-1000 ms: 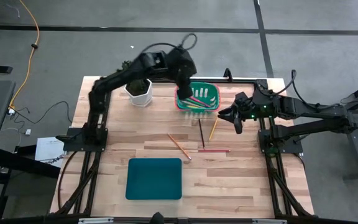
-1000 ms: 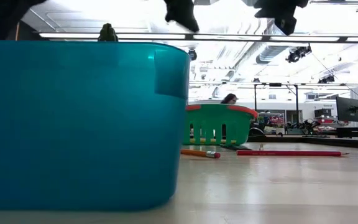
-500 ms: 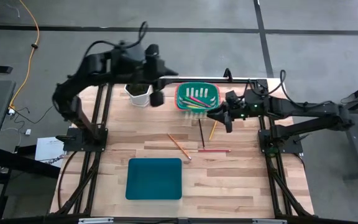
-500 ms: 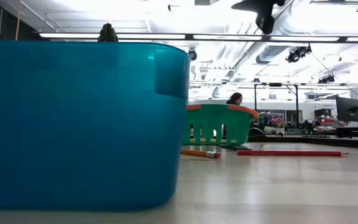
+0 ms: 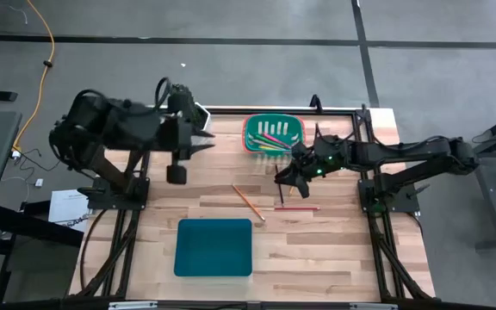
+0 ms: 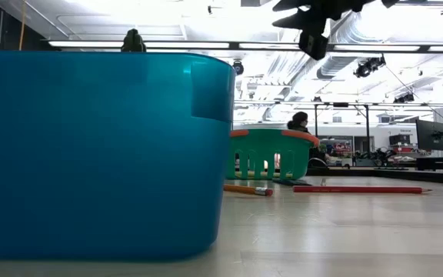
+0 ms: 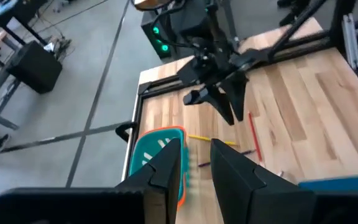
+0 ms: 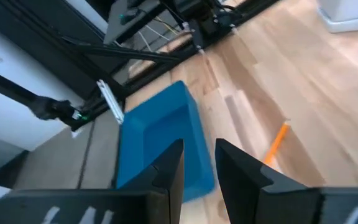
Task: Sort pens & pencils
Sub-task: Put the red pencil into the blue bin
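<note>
High view. The green basket [image 5: 274,134] sits at the far edge of the wooden table [image 5: 334,250] and serves as the landmark. The pens [image 5: 273,132], pink and green, lie inside it. The pencils [image 5: 280,191] lie loose on the table just in front of the basket: an orange one, a dark one, a yellow one and a red one. The right gripper [image 5: 283,175] hangs over the dark and yellow pencils, beside the basket's near right corner; its fingers stand slightly apart and hold nothing. The left gripper [image 5: 207,143] is to the left of the basket, pointing toward it. A teal bin [image 5: 213,247] rests well in front of the basket.

Low view. The teal bin fills the left foreground; the basket [image 6: 271,154] stands behind it, with an orange pencil and a red pencil lying before it.

Left wrist view. The left fingers [image 7: 166,163], narrowly parted and empty, frame the basket [image 7: 143,157] and the right gripper [image 7: 219,102] beyond.

Right wrist view. The right fingers [image 8: 169,168] show a small gap, with the teal bin [image 8: 163,143] and an orange pencil in view beyond.
</note>
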Robot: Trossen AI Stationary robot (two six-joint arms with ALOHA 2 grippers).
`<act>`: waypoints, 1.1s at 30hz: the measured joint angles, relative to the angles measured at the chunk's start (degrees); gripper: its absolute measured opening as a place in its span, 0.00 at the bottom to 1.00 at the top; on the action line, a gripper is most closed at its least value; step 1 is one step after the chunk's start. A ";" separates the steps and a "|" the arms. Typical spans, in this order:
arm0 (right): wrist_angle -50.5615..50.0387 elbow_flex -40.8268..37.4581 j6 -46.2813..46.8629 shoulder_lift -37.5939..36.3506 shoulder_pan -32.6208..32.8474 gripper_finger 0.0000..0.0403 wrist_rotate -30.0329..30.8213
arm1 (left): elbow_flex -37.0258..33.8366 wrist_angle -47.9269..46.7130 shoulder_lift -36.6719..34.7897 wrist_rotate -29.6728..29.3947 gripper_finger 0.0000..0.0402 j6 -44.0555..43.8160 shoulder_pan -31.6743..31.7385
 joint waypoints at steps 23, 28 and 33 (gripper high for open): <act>2.13 9.05 -1.93 5.80 1.29 0.21 7.70 | -13.28 27.27 -25.74 17.76 0.15 14.64 -6.22; 1.48 9.05 -1.56 5.80 1.29 0.21 8.05 | -29.46 42.02 -32.73 24.24 0.10 19.03 -6.22; 1.40 9.05 -0.19 5.80 1.29 0.21 8.05 | -46.17 53.90 -39.59 21.49 0.10 19.59 -6.20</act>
